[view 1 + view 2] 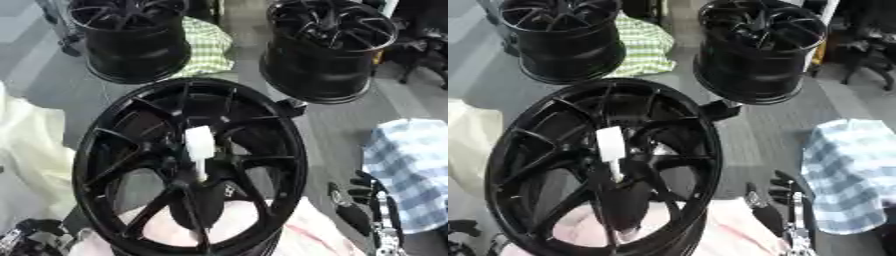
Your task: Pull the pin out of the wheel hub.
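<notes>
A black spoked wheel hub [199, 86] stands tilted in the middle of both views, its face toward me. A white pin [199, 144] sticks out of its centre, wide at the top and narrower where it enters the hub. My right hand [360, 196] rests low at the right, beside the rim and apart from it, fingers relaxed and holding nothing. At the lower left corner a dark and silver part of my left hand [24, 237] shows, away from the pin.
Two more black wheels [131, 47] [331, 55] are held up above the grey floor behind. A green checked cloth [210, 44] lies between them, a blue checked cloth [409, 170] at the right, a cream cloth [31, 160] at the left, and a pink cloth [306, 231] under the hub.
</notes>
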